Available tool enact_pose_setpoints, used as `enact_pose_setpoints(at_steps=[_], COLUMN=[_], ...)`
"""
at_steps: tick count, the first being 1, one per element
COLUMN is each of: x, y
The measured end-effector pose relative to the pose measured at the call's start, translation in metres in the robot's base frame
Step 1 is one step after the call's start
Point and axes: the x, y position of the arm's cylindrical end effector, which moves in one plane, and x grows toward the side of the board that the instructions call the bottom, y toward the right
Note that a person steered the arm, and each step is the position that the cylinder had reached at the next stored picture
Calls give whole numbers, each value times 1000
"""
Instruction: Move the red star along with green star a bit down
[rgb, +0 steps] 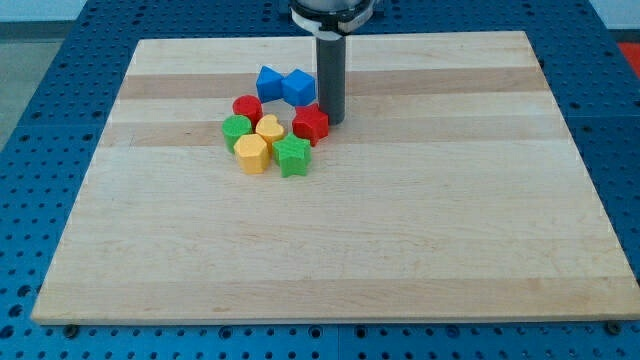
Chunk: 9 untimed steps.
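Note:
The red star (311, 124) lies near the middle top of the wooden board (400, 230). The green star (292, 156) lies just below it and slightly left, close to it or touching. My tip (331, 120) stands right beside the red star, at its upper right edge, seemingly touching it.
A cluster sits to the stars' left: two blue blocks (284, 86) above, a red round block (247, 108), a green round block (236, 130), a yellow heart (268, 128) and a yellow block (251, 154). The board's edges border a blue perforated table.

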Motion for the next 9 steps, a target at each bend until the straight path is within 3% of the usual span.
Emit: enact_pose_setpoints(at_steps=[3, 5, 9], x=[15, -21, -18], y=[5, 27, -31])
